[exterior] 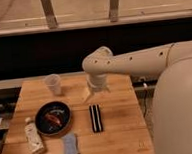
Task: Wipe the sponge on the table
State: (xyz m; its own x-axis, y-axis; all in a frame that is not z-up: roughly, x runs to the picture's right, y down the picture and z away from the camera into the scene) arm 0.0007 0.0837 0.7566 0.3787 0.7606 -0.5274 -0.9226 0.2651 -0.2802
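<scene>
My fingers (92, 92), apart, hang over the back of the surface (121, 134), well apart from the sponge (70, 145); reaching there, I could knock the striped block (95, 117).

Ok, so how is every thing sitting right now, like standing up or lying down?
sponge: lying flat near the table's front edge, untouched.
cup: upright, back left.
pan: flat, something reddish inside.
bottle: lying on its side beside the pan.
striped black block: lying flat, right of the pan.
end effector: pointing down above the table's back part, far from the sponge.
</scene>
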